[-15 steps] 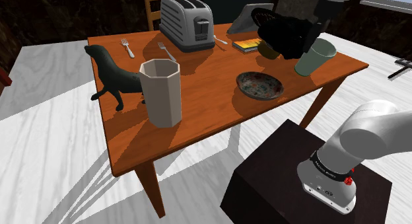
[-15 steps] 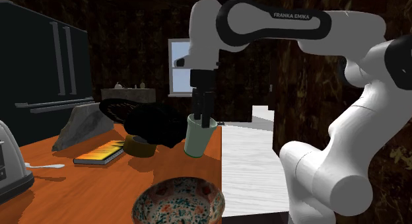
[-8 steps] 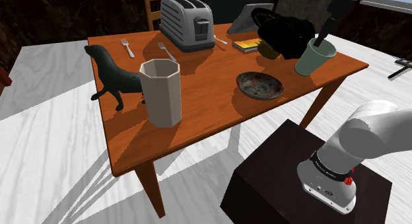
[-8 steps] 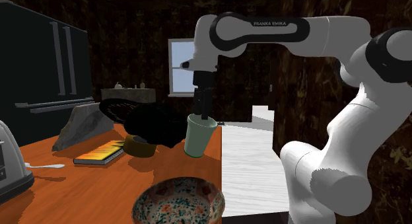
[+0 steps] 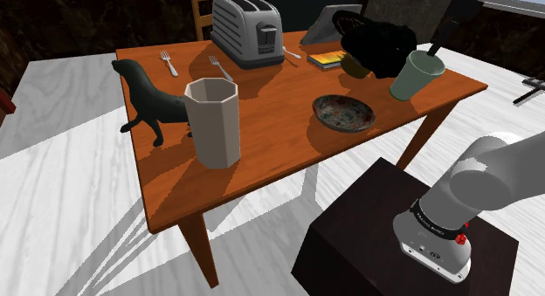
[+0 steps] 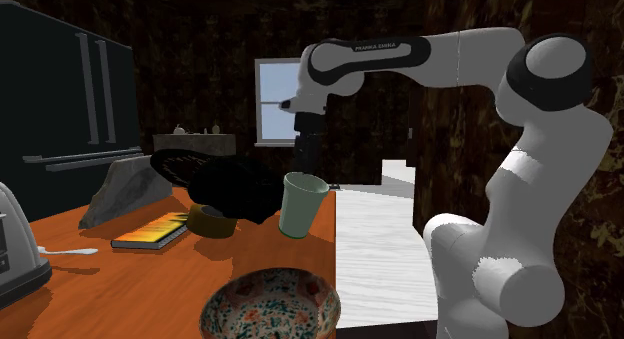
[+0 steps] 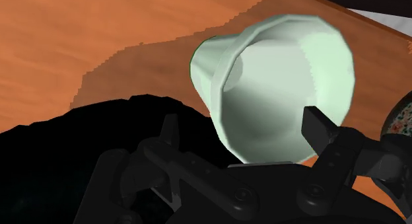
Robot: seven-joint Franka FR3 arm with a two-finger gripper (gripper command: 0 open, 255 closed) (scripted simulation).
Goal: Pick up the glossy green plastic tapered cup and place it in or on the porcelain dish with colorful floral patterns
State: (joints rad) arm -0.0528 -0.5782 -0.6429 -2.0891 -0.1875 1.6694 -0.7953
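One cup (image 5: 417, 74), pale green and glossy, smooth-walled, round, narrower at the base than at the mouth; stands upright, mouth up, at the far right corner of the table (image 5: 279, 141) in the shoulder view, its long axis vertical. One hand (image 6: 305, 167), all black, fingers (image 7: 170, 131) spread apart and grasping nothing; hangs above and off to the far side of the cup, pointing down, so the cup does not lie straight below it along the line of the fingers. In the wrist view the open mouth sits between and beyond the two fingers, neither plainly touching the wall. Judgement: a straight descent from over the cup would put one finger on each side of the rim or wall; the taper and gloss suggest a grip that could slip upward if taken too low on the cup. One dish (image 5: 343, 112), shallow, round, its inside speckled with many-coloured floral pattern; sits to the shoulder view's left of the cup and nearer, apart from it, with bare orange-brown wood-look table between. One black shapeless mass (image 5: 377, 43), just beside the cup on the shoulder view's left. One ribbed metal toaster (image 5: 247, 28), far side. One eight-sided pale vessel (image 5: 213, 121), tall, near side. One dark seal figure (image 5: 148, 98), left edge.
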